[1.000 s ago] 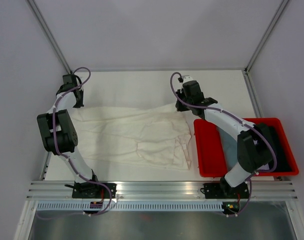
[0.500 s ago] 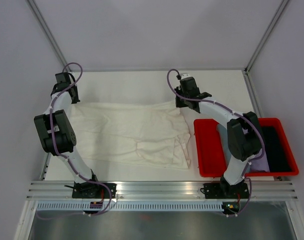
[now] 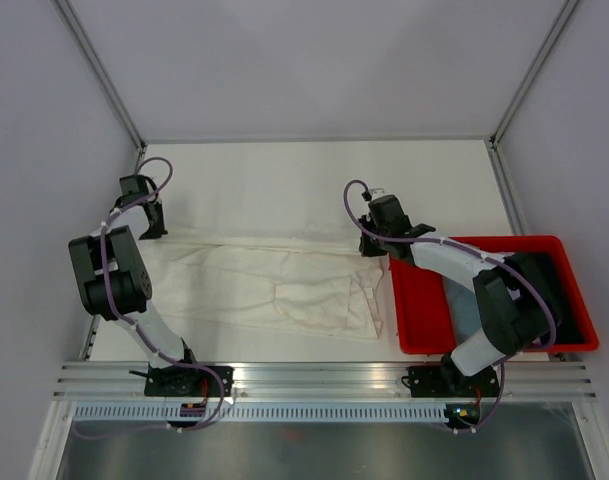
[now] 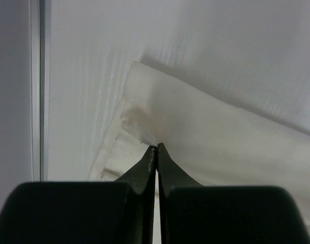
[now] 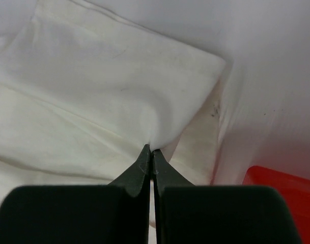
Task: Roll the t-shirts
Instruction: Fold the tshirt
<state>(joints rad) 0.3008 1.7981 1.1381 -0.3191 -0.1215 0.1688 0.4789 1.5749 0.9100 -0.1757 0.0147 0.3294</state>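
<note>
table (image 3: 314,170): white, matte; enclosed on three sides by pale grey walls (image 3: 304,60) | corners: walls joined by aluminium posts (image 3: 99,70) | near edge: grooved aluminium rail (image 3: 324,378) mounted; grey metal sheet (image 3: 314,450) seen below | light: even, diffuse; shadows kept soft

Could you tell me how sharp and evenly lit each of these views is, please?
Top external: sharp, evenly lit. Left wrist: left pincer dark, cream t-shirt softly blurred. Right wrist: right pincer silhouetted, red bin corner out of focus.

A lab test cell: white table (image 3: 314,180) boxed by plain panels (image 3: 314,70) and aluminium posts (image 3: 97,70).
</note>
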